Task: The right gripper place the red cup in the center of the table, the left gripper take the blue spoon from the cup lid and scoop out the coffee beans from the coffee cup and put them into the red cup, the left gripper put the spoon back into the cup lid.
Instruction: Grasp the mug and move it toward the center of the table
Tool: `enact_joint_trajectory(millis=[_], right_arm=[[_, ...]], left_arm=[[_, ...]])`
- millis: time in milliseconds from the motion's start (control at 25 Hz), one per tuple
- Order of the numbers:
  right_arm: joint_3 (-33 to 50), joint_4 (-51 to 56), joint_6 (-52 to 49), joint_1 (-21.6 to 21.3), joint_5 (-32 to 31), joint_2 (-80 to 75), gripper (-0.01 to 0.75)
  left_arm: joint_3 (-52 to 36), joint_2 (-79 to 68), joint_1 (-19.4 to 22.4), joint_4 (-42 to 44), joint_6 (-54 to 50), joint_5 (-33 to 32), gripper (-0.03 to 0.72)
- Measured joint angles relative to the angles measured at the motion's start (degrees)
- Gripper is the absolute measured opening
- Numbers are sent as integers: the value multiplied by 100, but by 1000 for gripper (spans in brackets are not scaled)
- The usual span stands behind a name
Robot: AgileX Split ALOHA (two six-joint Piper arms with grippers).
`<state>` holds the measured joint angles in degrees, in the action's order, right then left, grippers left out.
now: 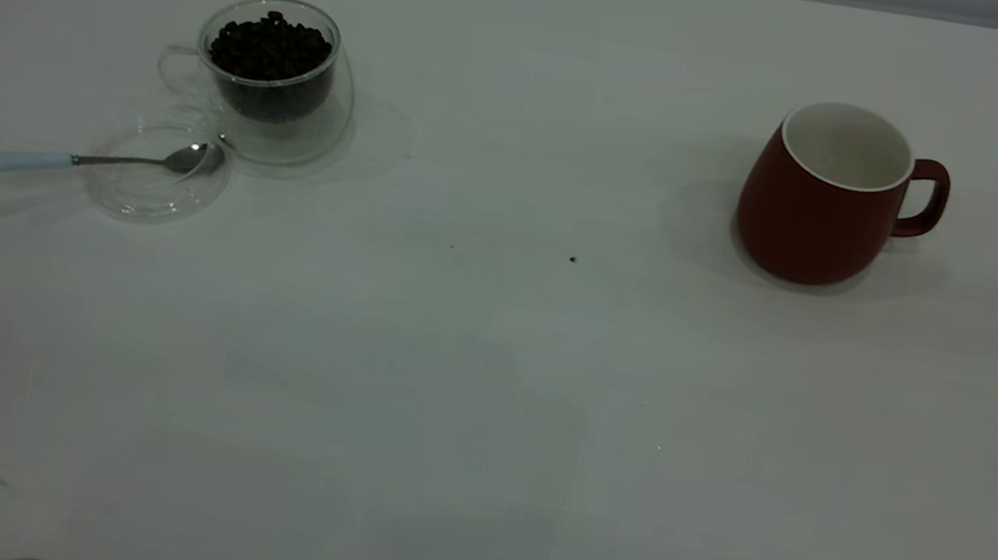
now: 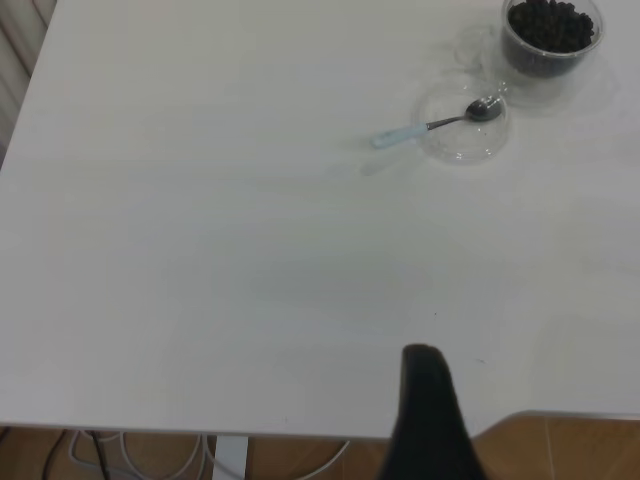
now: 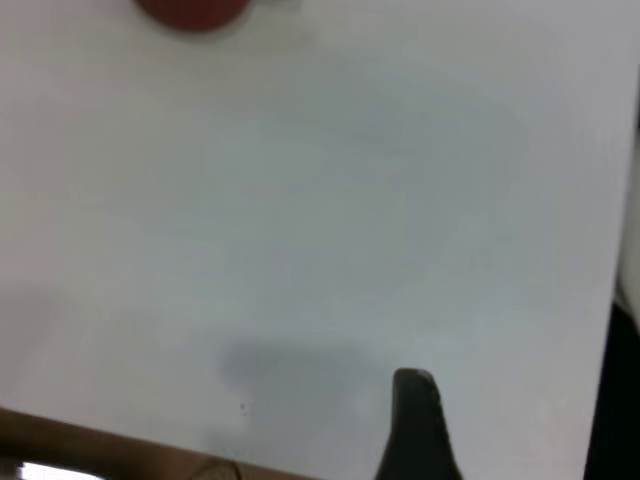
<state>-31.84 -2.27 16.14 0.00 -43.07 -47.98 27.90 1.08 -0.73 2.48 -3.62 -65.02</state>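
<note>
The red cup (image 1: pixel 827 198) stands upright and empty at the table's right, handle to the right; its edge also shows in the right wrist view (image 3: pixel 190 12). The coffee cup (image 1: pixel 274 80), full of coffee beans (image 1: pixel 271 47), stands at the far left. The cup lid (image 1: pixel 157 172) lies just in front of it. The blue spoon (image 1: pixel 83 158) rests with its bowl in the lid and its handle out to the left. All of these also show in the left wrist view: spoon (image 2: pixel 430 124), lid (image 2: pixel 462 125), coffee cup (image 2: pixel 550 38). The left gripper (image 2: pixel 425 365) and right gripper (image 3: pixel 413 385) hover near the table's near edge, far from everything.
The white table (image 1: pixel 484 369) is bare across the middle and front. A small dark speck (image 1: pixel 572 259) lies near the centre. The table's edge, with wooden floor and cables below, shows in the left wrist view (image 2: pixel 300 435). Neither arm shows in the exterior view.
</note>
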Motion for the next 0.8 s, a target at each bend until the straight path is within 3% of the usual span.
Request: enact_joint_trajectory(millis=[280, 600, 800], right_arm=[[-957, -26, 567, 21, 1069, -3143, 587], [-2556, -606, 808, 460, 1181, -5821, 587], [-3435, -1051, 996, 515, 1228, -6877, 587]], left_arm=[[0, 0, 0, 0, 0, 0, 587], [0, 0, 0, 0, 0, 0, 587], [0, 0, 0, 0, -15, 0, 587]])
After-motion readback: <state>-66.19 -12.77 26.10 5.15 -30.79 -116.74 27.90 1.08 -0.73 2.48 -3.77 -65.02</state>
